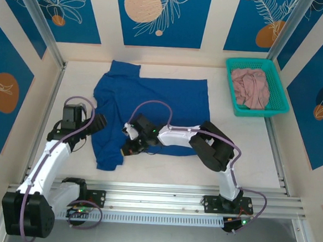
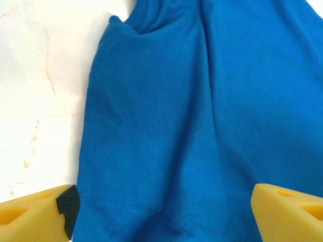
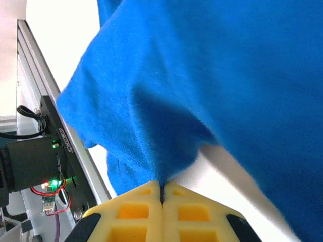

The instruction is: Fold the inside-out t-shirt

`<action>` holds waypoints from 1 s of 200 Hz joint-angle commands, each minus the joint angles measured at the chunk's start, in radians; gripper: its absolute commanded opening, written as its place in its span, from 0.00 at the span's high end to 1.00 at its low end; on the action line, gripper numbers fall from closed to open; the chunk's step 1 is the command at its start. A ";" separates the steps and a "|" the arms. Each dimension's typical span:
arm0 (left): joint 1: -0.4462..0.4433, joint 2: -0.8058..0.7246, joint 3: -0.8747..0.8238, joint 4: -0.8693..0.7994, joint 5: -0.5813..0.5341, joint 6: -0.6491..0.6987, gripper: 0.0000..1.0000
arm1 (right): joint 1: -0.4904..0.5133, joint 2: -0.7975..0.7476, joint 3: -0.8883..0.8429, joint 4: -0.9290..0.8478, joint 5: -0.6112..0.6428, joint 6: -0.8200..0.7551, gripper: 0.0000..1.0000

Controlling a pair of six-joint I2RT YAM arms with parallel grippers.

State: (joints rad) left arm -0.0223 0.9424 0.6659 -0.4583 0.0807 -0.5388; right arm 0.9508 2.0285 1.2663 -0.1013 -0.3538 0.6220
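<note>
1. Now the blue t-shirt (image 1: 152,101) lies spread out on the pale table (image 1: 248,146), near the middle, with one sleeve pointing to the back wall.
2. The right gripper (image 1: 131,144) is at the shirt's near edge. Seen from the right wrist, its two yellow fingers (image 3: 136,214) are pressed tight together, with a fold of blue cloth pinched between them. The cloth is pulled up off the table like a little tent.
3. The left gripper (image 1: 97,122) is by the shirt's left side. Its fingers stand wide apart and hold nothing, with the shirt lying below them.
4. A green basket (image 1: 260,112) sits at the back right of the table, well apart from the shirt. A crumpled pink garment (image 1: 251,88) lies inside it.
</note>
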 commanded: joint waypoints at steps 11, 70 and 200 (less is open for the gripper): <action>0.005 -0.056 -0.028 -0.050 0.094 -0.005 0.12 | -0.060 -0.131 -0.075 -0.013 -0.064 0.019 1.00; -0.034 -0.096 -0.129 -0.054 0.135 -0.036 0.14 | -0.120 -0.130 -0.102 -0.098 -0.077 0.005 1.00; -0.090 -0.112 -0.056 -0.076 -0.099 -0.023 0.14 | -0.116 -0.219 0.047 0.148 -0.356 0.288 1.00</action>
State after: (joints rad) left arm -0.1081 0.8585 0.5598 -0.5125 0.0376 -0.5735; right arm 0.8375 1.8320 1.2961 -0.0383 -0.6403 0.8040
